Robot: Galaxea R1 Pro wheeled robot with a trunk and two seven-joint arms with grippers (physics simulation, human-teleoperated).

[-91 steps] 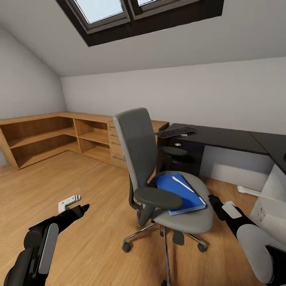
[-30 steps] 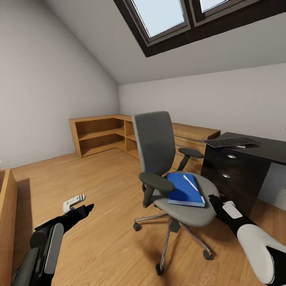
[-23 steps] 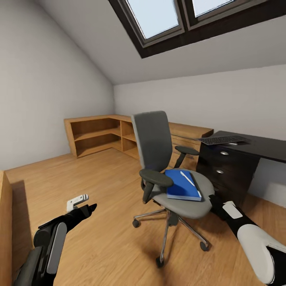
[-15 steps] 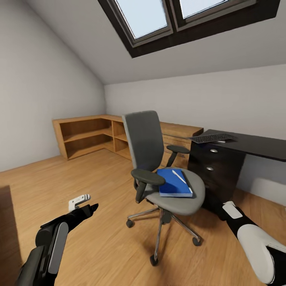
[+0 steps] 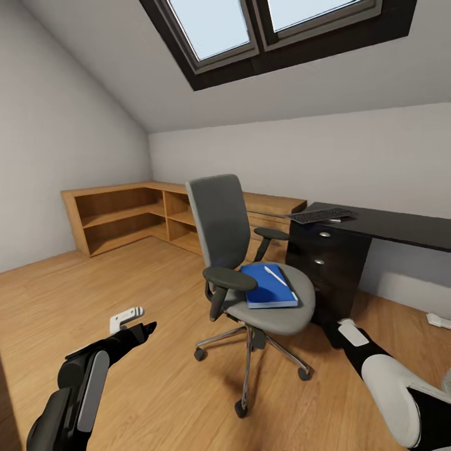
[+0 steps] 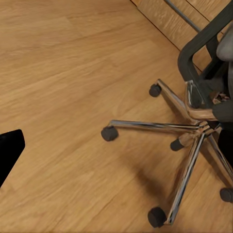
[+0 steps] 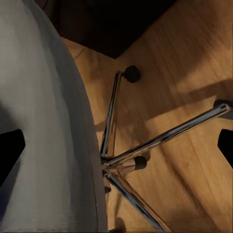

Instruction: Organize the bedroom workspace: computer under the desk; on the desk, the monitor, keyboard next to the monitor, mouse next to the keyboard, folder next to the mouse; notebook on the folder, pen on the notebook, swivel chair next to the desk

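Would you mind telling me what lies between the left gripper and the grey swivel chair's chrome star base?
Bare light wood floor separates the left gripper from the chair's chrome star base, as the head view shows.

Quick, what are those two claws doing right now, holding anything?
Left gripper: open, holding nothing.
Right gripper: open beside the chair, holding nothing.

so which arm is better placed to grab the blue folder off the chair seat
Probably the right. The right gripper sits beside the swivel chair seat, just below the folder. The left gripper hangs over bare floor on the armrest side.
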